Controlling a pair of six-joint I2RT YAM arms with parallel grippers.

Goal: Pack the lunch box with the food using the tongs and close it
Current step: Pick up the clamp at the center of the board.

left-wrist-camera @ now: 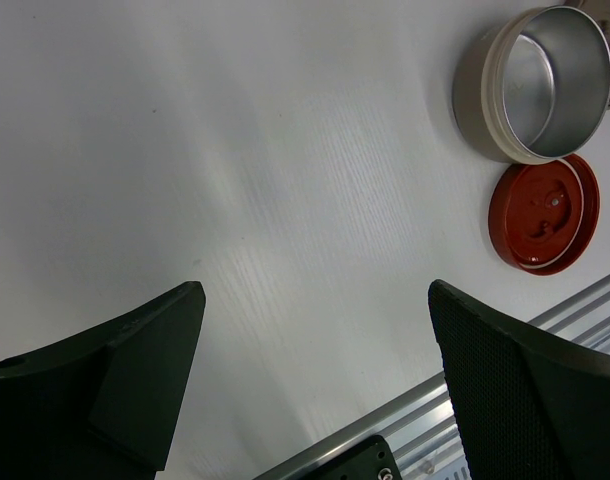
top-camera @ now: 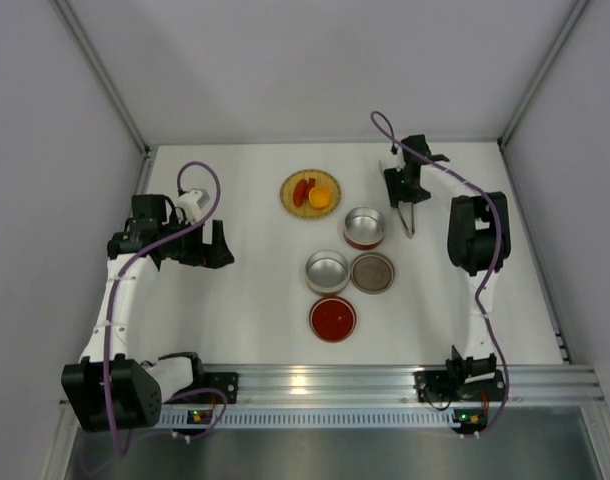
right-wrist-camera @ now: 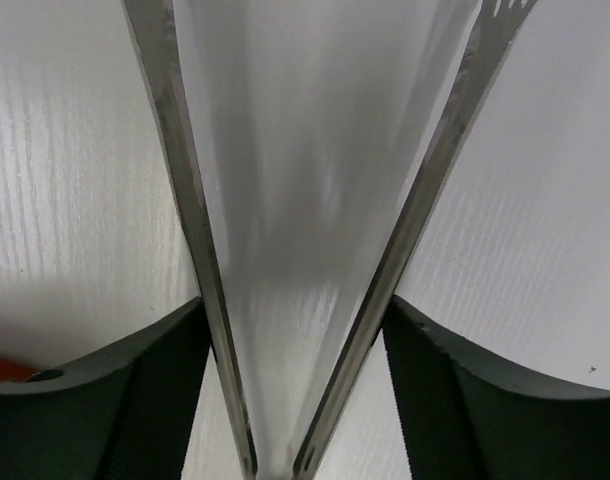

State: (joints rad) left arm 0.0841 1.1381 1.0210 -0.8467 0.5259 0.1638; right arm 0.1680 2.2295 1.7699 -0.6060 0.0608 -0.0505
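The silver tongs [top-camera: 408, 218] lie on the white table right of the tins, their tips pointing away from the arm bases. My right gripper [top-camera: 400, 190] straddles them near their joined end. In the right wrist view both arms of the tongs [right-wrist-camera: 190, 200] run between my fingers [right-wrist-camera: 150, 400], and the right gripper [right-wrist-camera: 295, 340] is closing on them. The food [top-camera: 311, 193], one orange piece and red pieces, sits on a yellow woven plate [top-camera: 291, 182]. The lunch box tins [top-camera: 364, 227] stand open. My left gripper [top-camera: 223, 245] hovers open and empty at the left.
A silver tin [top-camera: 327, 271], a brown lid [top-camera: 372, 272] and a red lid [top-camera: 332, 318] sit at mid-table. The left wrist view shows the silver tin [left-wrist-camera: 545, 85], the red lid [left-wrist-camera: 543, 212] and the aluminium rail [left-wrist-camera: 405, 420] at the table's near edge. White walls enclose three sides.
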